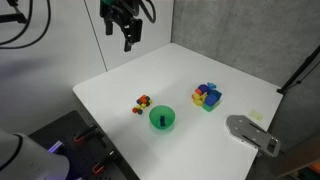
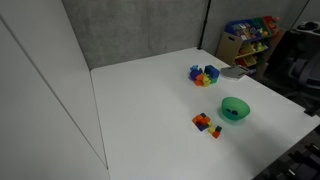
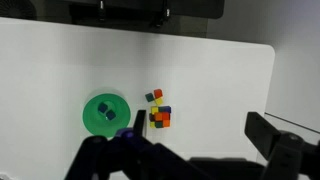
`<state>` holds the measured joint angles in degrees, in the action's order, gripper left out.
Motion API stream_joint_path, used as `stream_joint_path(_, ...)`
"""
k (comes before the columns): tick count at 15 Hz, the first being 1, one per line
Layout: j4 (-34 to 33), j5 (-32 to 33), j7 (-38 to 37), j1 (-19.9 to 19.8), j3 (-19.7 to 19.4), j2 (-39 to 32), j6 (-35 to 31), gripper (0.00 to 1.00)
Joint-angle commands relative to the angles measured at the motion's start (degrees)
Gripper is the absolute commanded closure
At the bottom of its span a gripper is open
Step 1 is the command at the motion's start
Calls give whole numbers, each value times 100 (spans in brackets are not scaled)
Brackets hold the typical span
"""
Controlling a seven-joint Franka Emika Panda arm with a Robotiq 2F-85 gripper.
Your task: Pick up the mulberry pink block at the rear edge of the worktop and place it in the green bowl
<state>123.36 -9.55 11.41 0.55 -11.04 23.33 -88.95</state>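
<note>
The green bowl [image 1: 162, 119] stands on the white table near its front, and shows in the other exterior view [image 2: 235, 109] and the wrist view [image 3: 105, 114]. Small dark pieces lie inside it. A cluster of small coloured blocks [image 1: 142, 102] [image 3: 158, 110] lies just beside the bowl. A bigger cluster of blue, yellow, green and pinkish-red blocks [image 1: 207, 96] [image 2: 204, 74] sits farther off. I cannot pick out a lone mulberry pink block at a table edge. My gripper [image 1: 125, 30] [image 3: 200, 128] is open and empty, high above the table's far side.
A grey flat object [image 1: 250, 133] lies at one corner of the table [image 1: 120, 90]. A shelf of colourful toys [image 2: 250, 40] stands beyond the table. A grey wall is behind it, and a white panel [image 2: 40, 100] runs along one side.
</note>
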Motion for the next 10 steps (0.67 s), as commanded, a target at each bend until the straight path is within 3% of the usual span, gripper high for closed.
stream_joint_path(1, -21, -42, 49, -156, 125, -18, 27, 0)
stream_joint_path(10, 208, 31, 68, -99, 384, -48, -387, 0)
